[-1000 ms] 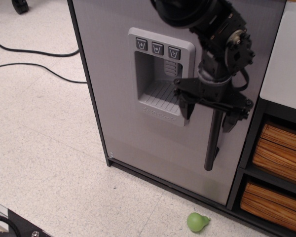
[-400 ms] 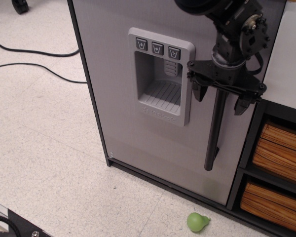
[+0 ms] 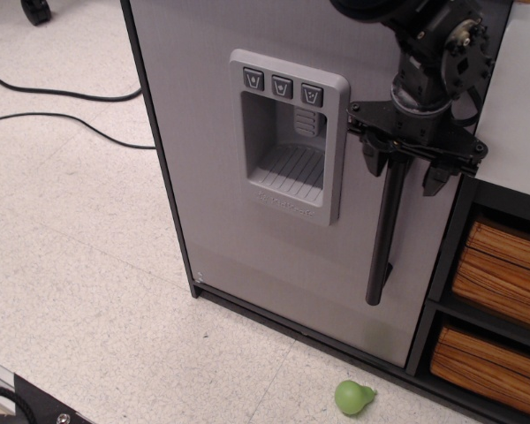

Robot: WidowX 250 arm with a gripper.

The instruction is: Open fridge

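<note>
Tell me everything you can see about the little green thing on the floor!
The little green thing is pear-shaped, round at one end and narrowing to a blunt tip pointing right. It looks smooth and soft, like rubber or plastic. It lies alone on the speckled floor, just in front of the fridge's lower right corner, touching nothing else.

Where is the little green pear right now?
The green pear lies on the floor near the bottom edge of the view, just in front of the fridge, below its black handle.
</note>
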